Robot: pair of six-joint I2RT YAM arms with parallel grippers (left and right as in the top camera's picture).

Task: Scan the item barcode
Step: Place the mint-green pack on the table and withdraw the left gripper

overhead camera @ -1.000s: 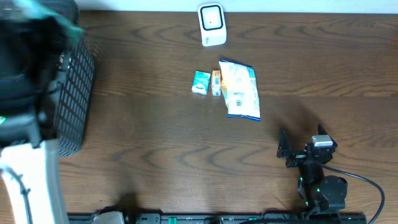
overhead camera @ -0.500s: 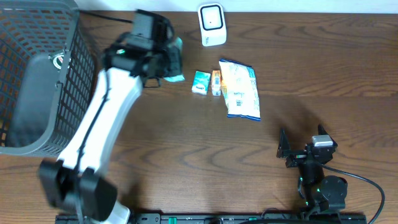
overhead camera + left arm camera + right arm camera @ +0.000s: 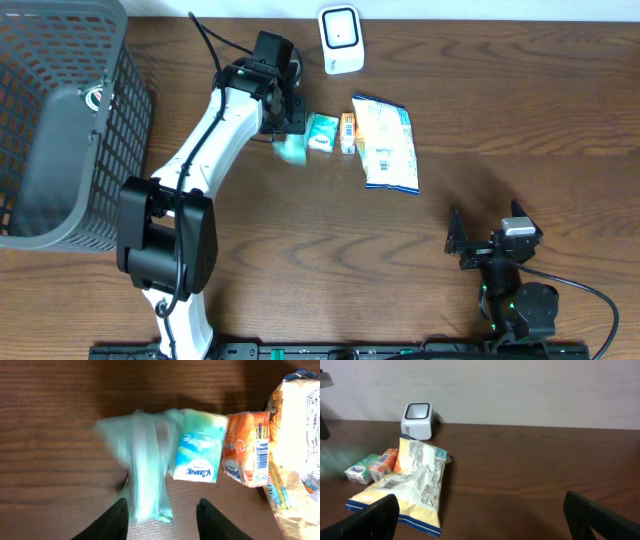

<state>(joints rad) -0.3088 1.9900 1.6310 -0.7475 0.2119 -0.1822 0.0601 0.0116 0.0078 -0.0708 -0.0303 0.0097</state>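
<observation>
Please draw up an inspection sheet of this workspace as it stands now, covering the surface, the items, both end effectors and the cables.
Surface: dark wooden table; no spills seen.
Job's things: white scanner at the far edge; teal tissue pack, orange pack and snack bag side by side; a blurred green pack beside the tissue pack.
Job's container: grey plastic basket at the left edge.
End effectors: left end effector open over the green pack; right end effector open, empty, apart from the items.
Cables: black cable by the right arm's base.
Surroundings: pale wall behind the table.
</observation>
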